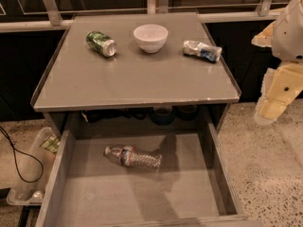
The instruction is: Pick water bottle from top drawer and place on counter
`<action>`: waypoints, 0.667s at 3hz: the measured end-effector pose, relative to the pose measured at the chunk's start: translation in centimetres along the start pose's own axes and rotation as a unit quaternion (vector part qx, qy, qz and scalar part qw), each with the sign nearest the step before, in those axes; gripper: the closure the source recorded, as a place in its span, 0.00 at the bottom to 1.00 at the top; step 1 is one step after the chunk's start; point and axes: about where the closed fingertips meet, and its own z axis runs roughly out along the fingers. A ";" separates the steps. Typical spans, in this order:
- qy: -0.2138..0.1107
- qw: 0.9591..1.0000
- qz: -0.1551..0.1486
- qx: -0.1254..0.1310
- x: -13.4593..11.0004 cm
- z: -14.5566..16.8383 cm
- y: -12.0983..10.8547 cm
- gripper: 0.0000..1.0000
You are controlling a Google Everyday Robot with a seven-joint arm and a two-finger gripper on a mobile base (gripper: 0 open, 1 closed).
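The water bottle (133,157) lies on its side on the floor of the open top drawer (142,197), cap pointing left, a little left of the middle. The counter (137,74) sits above the drawer. My gripper (270,111) hangs at the right edge of the view, beside the counter's right front corner. It is well to the right of and above the bottle and touches nothing.
On the counter's far side lie a green can (101,43), a white bowl (150,37) and a shiny silver-and-blue item (202,50). A clear bin (29,174) and a black cable (14,160) sit on the floor to the left. Speckled floor shows on the right.
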 end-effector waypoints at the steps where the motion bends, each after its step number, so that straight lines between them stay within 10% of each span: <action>1: 0.000 1.000 0.000 0.000 0.0 0.0 0.0 0.00; 2: -0.018 1.000 0.006 -0.024 -0.8 2.7 0.4 0.00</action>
